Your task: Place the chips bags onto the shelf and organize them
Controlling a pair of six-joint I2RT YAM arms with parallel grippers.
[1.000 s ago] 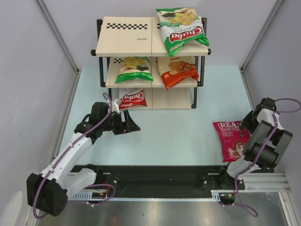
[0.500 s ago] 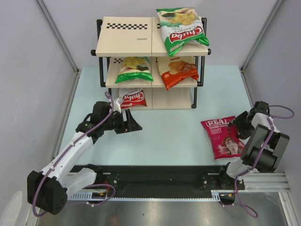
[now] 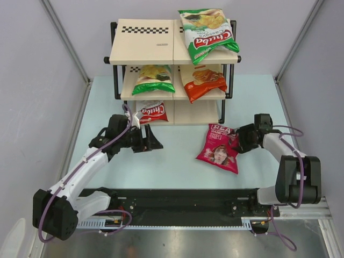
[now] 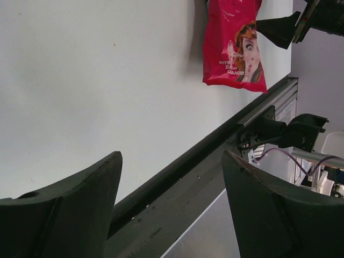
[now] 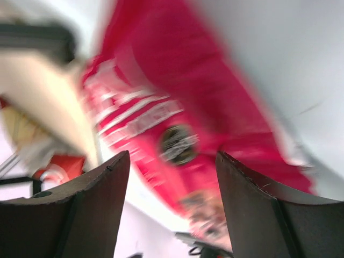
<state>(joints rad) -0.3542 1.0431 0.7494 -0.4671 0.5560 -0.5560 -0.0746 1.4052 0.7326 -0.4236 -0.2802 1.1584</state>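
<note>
The shelf (image 3: 145, 43) stands at the back. It holds a green-and-white Chuba bag (image 3: 207, 33) on the top tier, a second green bag (image 3: 155, 78) and the orange bag (image 3: 202, 80) on the middle tier, and the red-and-white bag (image 3: 151, 112) on the bottom left. The magenta bag (image 3: 219, 148) lies on the table in front of the shelf's right side; it also shows in the left wrist view (image 4: 234, 45) and, blurred, in the right wrist view (image 5: 177, 123). My right gripper (image 3: 240, 138) is open, its jaws wide apart at the bag's right edge. My left gripper (image 3: 150, 144) is open and empty below the red-and-white bag.
The shelf's black frame leg (image 3: 221, 114) stands just behind the magenta bag. A black rail (image 3: 177, 200) runs along the near table edge. Grey walls enclose the left and right sides. A beige shelf board (image 5: 48, 97) shows in the right wrist view.
My right gripper has swept left and toward the shelf, and the magenta bag has moved with it from the right edge to the front of the shelf. The left arm barely moved.
</note>
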